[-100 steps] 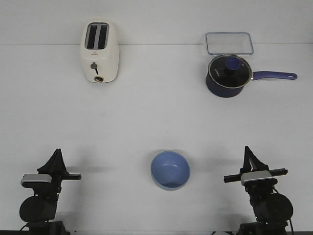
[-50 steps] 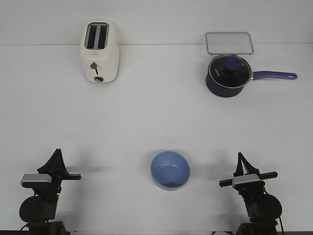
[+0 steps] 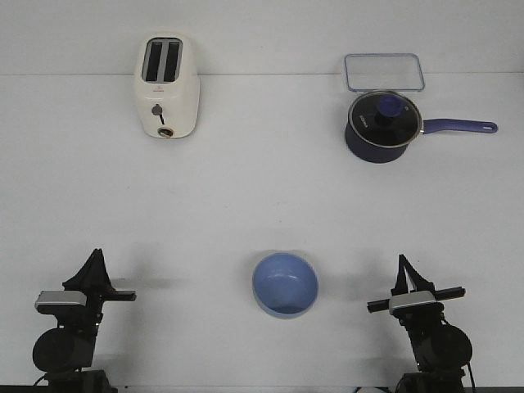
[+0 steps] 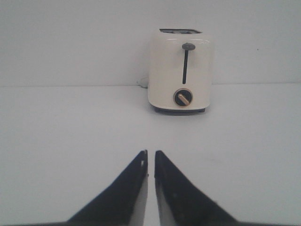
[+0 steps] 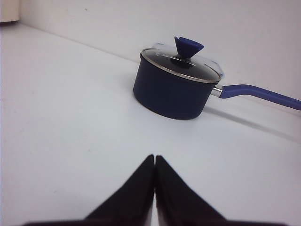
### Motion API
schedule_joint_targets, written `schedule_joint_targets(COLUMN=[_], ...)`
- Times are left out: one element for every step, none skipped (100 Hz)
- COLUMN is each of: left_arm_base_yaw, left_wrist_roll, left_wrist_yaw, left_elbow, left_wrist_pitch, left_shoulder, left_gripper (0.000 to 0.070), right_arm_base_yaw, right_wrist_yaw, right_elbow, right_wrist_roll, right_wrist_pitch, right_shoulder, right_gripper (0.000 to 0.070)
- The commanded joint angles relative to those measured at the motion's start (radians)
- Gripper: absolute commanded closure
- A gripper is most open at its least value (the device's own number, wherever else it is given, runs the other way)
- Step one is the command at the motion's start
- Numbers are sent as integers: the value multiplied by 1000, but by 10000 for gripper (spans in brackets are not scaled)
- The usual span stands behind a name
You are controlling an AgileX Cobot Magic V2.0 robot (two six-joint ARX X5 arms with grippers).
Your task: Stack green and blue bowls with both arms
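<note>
The blue bowl [image 3: 285, 282] sits upright on the white table at the front centre, between my two arms. A thin pale greenish edge [image 3: 260, 307] shows under its near left side; I cannot tell whether that is the green bowl nested beneath it. No separate green bowl is in view. My left gripper [image 3: 97, 253] rests at the front left, apart from the bowl. Its jaws are almost together and empty in the left wrist view [image 4: 150, 152]. My right gripper [image 3: 401, 259] rests at the front right, shut and empty in the right wrist view [image 5: 154, 157].
A cream toaster [image 3: 166, 86] stands at the back left and shows in the left wrist view [image 4: 181, 70]. A dark navy saucepan [image 3: 381, 127] with a glass lid and long handle stands at the back right [image 5: 176, 87]. A clear plastic container [image 3: 384, 72] lies behind it.
My right arm has shifted a little to the left and toward the table's front edge, then stopped. The left arm and the bowl have not moved.
</note>
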Motion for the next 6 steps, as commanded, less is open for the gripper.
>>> schedule_joint_targets(left_arm_base_yaw=[-2,-2,-2,-2,-2,-2], left_wrist_roll=[2,2,2,2,2,2], left_wrist_yaw=[2,2,2,2,2,2], left_elbow=[-20,-20,-20,-20,-20,-20], left_wrist_pitch=[11,11,11,11,11,11], left_shoulder=[-1,-1,-1,-1,-1,-1], left_gripper=[686,686,686,686,686,686], right_arm_base_yaw=[1,1,1,1,1,1], right_wrist_yaw=[0,0,-1,0,0,0], right_elbow=[-2,-2,-2,-2,-2,-2], right_wrist_roll=[-1,-1,-1,-1,-1,-1], right_wrist_pitch=[8,8,8,8,8,8], right_shoulder=[1,1,1,1,1,1], right_gripper=[700,700,700,700,700,700])
